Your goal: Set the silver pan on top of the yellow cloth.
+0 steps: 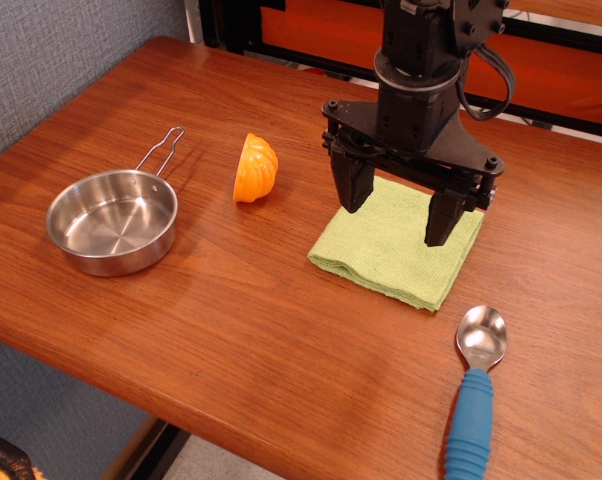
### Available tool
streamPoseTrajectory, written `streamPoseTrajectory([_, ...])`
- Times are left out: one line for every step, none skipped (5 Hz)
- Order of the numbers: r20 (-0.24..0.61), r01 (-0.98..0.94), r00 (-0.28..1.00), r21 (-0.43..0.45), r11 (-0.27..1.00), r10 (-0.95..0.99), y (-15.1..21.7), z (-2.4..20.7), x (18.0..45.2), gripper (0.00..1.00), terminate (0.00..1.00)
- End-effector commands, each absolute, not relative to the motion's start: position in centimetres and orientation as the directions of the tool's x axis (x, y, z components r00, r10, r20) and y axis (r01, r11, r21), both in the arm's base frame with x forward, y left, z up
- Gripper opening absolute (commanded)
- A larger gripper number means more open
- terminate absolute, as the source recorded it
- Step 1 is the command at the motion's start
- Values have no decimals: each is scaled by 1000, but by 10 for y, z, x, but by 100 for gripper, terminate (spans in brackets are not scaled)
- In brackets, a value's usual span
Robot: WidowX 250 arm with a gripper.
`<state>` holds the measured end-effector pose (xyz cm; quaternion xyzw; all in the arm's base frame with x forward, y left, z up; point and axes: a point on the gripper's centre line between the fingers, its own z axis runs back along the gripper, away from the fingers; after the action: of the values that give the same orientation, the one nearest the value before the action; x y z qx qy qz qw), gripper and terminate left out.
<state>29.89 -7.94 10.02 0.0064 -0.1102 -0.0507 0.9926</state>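
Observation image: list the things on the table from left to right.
silver pan → orange piece → yellow cloth → spoon. The open tool hangs above the cloth, so it is left out of the order.

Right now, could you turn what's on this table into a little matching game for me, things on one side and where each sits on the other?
Things:
1. silver pan
2. orange fruit piece
3. yellow cloth
4. spoon

Places:
A. under the open tool
B. far left of the table
C. front right corner
D. between pan and cloth

Pairs: 1-B, 2-D, 3-A, 4-C
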Motion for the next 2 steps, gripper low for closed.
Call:
streamPoseTrajectory([218,99,971,24,995,-102,-79,100,299,100,0])
streamPoseTrajectory([191,51,980,41,998,-58,-55,100,298,100,0])
